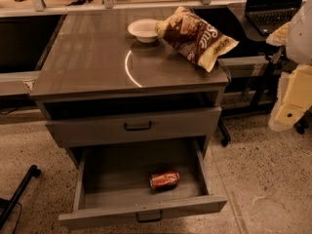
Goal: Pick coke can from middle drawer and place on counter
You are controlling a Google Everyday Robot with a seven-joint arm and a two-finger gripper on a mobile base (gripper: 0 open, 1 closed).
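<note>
Red metal with silver ends catches my eye first: the small coke can [165,180] lies on its side on the floor of the wide shallow grey drawer [97,217], which stands pulled out at the bottom of the cabinet. The can sits right of centre, nearer the drawer's front panel than its back, touching no wall. The cream-coloured gripper [291,101] hangs off to the right of the cabinet, well apart from the can; whether it is released or clenched I cannot tell from here. I judge the job to be at its start: drawer open, reach not yet begun. Next I need to bring the gripper left and down into the drawer, clear of the grey drawer front [136,126] above, and close across the can's round body rather than its ends, since it may roll. The broad glossy grey-brown counter [87,57] offers bare room on its left and front, away from the white bowl [144,29] and the brown-and-cream chip bag [195,35].
</note>
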